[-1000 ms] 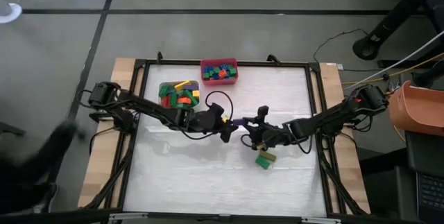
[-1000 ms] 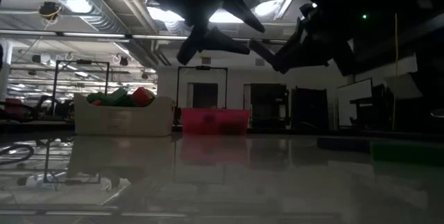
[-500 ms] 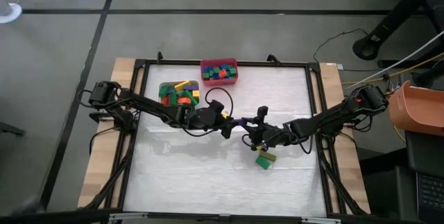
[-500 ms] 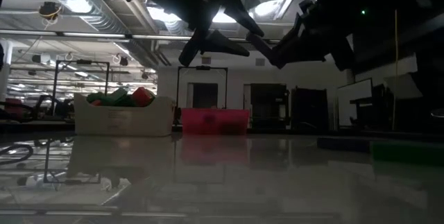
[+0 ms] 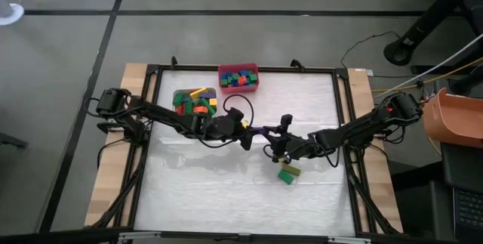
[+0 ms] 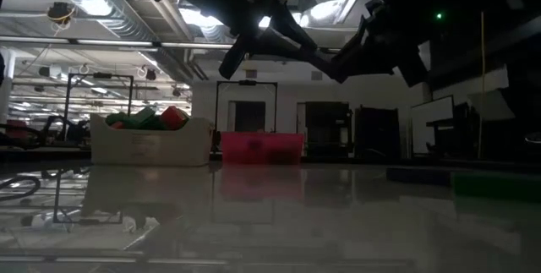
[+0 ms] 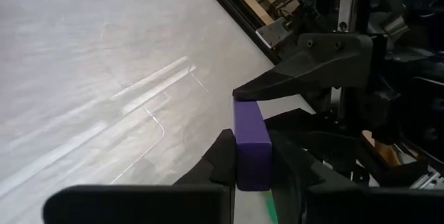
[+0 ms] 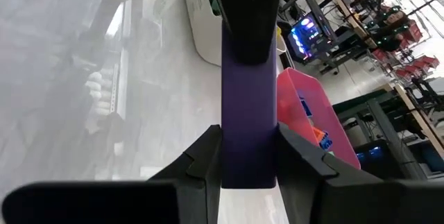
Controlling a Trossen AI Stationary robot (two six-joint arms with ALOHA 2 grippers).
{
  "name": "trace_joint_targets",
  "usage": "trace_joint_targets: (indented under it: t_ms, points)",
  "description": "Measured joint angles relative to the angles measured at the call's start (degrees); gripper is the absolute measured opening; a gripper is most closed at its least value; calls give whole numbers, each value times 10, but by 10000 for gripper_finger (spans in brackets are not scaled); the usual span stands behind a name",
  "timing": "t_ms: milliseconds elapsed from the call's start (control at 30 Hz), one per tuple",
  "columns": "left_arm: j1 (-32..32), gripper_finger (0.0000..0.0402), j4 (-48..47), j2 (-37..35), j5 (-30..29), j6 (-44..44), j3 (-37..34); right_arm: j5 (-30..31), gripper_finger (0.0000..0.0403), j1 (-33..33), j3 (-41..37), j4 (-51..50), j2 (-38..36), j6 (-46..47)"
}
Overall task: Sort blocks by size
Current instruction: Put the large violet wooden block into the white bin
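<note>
Purple long plastic bar brick (image 7: 251,143) is hanging mid-air over the table centre, pinched at both ends: left gripper (image 7: 251,156) clamped on one end, right gripper (image 8: 248,156) clamped on the other, fingertips nearly meeting along the bar. Handover pose, my read.

Handling guess: light, rigid, smooth-sided, so it won't flex or crush, but it can pivot or slide between the pads if only one tip has it. Best grip is across the narrow flat sides, well onto the bar, as the left has it now. One side should let go only once the other is firmly seated.

Just under the right gripper, a green brick (image 5: 287,174) lies on the white table top (image 5: 317,100).

Beyond the left gripper: white rectangular bin (image 5: 195,102) of mixed long blocks. Farther still, red rectangular bin (image 5: 238,78) of short ones.
</note>
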Motion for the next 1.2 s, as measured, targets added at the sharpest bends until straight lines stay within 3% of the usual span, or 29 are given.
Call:
trace_joint_targets:
  t_ms: [200,500,600,733,967,1200]
  points:
    - [0,39,-4,0,1,12,0,-17,117,0,0,0,0,2]
    - [19,41,-60,-23,2,71,0,-60,208,0,2,13,-1,4]
    - [38,40,-135,-53,0,73,0,-81,225,1,2,7,-3,-4]
    - [68,42,-250,-111,-14,82,0,-153,231,1,2,-4,-3,-11]
    - [112,41,-498,-225,-120,83,0,-313,232,1,1,-21,-3,13]
    - [139,49,-676,-273,-159,29,0,-326,232,0,1,-34,-3,19]
